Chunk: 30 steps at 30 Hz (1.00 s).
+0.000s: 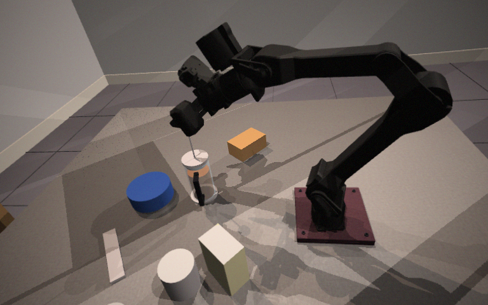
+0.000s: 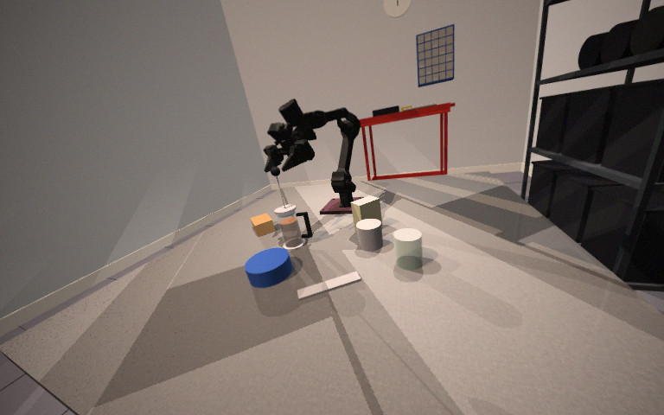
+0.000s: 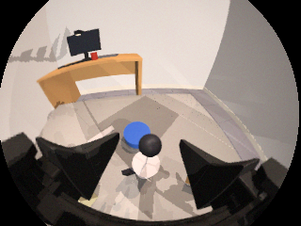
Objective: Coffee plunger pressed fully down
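One gripper [image 2: 284, 158] hovered over the coffee press [image 1: 199, 176], jaws spread wide.
Its fingers flanked the plunger knob [image 3: 150, 145] without pinching it; a blue disc [image 1: 150, 190] lay at the press's nine o'clock.

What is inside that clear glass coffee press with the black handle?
Inside the clear glass coffee press sits an orange disc just below the white lid, on a thin rod. The glass below it looks empty; its black handle hides a strip.

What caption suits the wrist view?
Open fingers flank the plunger knob above the press lid.
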Each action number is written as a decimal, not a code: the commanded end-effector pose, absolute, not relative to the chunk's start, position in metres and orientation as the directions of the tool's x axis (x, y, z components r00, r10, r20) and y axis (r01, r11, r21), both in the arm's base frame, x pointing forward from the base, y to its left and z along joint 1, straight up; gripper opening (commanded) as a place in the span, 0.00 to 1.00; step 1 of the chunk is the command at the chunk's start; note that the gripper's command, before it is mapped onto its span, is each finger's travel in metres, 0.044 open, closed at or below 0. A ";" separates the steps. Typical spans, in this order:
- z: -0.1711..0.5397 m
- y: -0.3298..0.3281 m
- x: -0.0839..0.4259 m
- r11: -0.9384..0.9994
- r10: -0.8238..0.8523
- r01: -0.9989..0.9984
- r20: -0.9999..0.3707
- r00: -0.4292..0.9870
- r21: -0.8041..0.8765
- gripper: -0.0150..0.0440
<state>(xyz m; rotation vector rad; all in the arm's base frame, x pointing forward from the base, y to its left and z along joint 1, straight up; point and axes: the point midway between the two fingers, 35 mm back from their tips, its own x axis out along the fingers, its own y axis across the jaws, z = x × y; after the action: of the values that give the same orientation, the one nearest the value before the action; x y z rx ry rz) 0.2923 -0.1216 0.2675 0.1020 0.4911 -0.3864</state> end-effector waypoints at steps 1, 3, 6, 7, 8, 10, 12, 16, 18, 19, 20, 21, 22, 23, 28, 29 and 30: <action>0.266 -0.123 0.293 0.922 -0.342 0.388 -0.479 0.809 -0.002 0.78; 0.266 -0.123 0.293 0.922 -0.342 0.388 -0.479 0.809 -0.002 0.69; 0.266 -0.123 0.293 0.922 -0.342 0.388 -0.479 0.809 -0.002 0.56; 0.266 -0.123 0.293 0.922 -0.342 0.388 -0.479 0.809 -0.002 0.51; 0.266 -0.123 0.293 0.922 -0.342 0.388 -0.479 0.809 -0.002 0.47; 0.266 -0.123 0.293 0.922 -0.342 0.388 -0.479 0.809 -0.002 0.45; 0.266 -0.123 0.293 0.922 -0.342 0.388 -0.479 0.809 -0.002 0.45; 0.266 -0.123 0.293 0.922 -0.342 0.388 -0.479 0.809 -0.002 0.45; 0.266 -0.123 0.293 0.922 -0.342 0.388 -0.479 0.809 -0.002 0.45; 0.265 -0.123 0.293 0.922 -0.342 0.388 -0.479 0.809 -0.002 0.45; 0.265 -0.123 0.293 0.922 -0.342 0.388 -0.479 0.809 -0.002 0.45; 0.264 -0.123 0.293 0.922 -0.342 0.388 -0.479 0.809 -0.002 0.45; 0.262 -0.123 0.293 0.922 -0.342 0.388 -0.479 0.809 -0.002 0.45; 0.261 -0.123 0.294 0.922 -0.342 0.388 -0.479 0.809 -0.002 0.45; 0.253 -0.124 0.295 0.922 -0.342 0.388 -0.479 0.809 -0.002 0.45; 0.251 -0.124 0.296 0.922 -0.342 0.388 -0.479 0.809 -0.002 0.45; 0.249 -0.124 0.296 0.922 -0.342 0.388 -0.479 0.809 -0.002 0.45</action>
<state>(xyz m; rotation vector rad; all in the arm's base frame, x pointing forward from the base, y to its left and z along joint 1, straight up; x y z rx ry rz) 0.2963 -0.1237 0.2629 0.0968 0.4687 -0.3896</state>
